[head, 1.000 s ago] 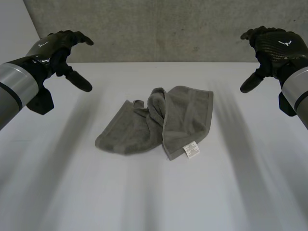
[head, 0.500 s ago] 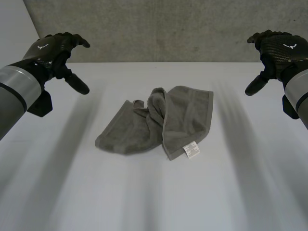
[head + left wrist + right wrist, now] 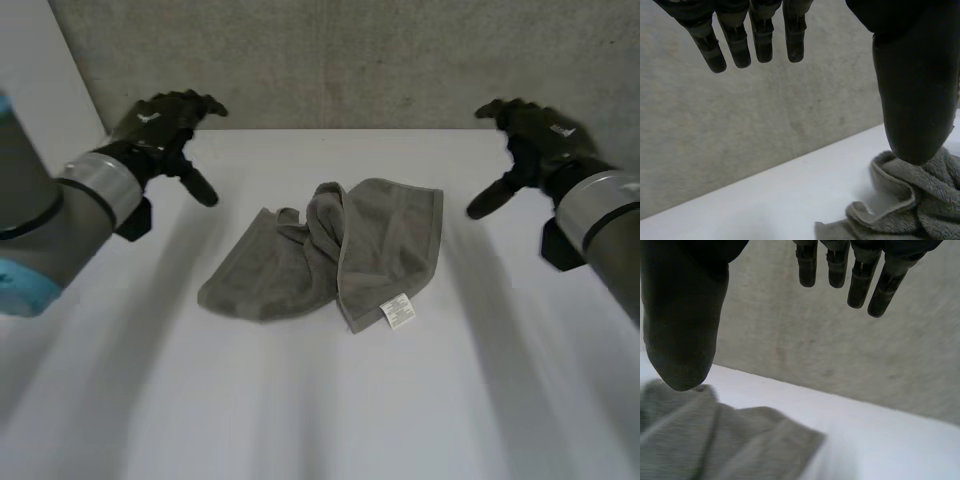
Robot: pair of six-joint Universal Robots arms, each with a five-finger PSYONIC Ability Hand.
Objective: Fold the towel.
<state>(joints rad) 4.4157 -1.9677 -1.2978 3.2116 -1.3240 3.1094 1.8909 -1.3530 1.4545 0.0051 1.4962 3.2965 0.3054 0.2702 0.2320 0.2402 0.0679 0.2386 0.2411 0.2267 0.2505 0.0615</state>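
Holds the left hand raised over the far left part of the white table, with fingers straight and thumb spread far from them, wide open and grasping nothing. Holds the right hand in a mirrored pose over the far right part, also wide open and with nothing in it, right thumb reaching inward to the middle. Has the grey towel lying crumpled in the table's middle between both hands, touched by neither, its white label at the near edge.
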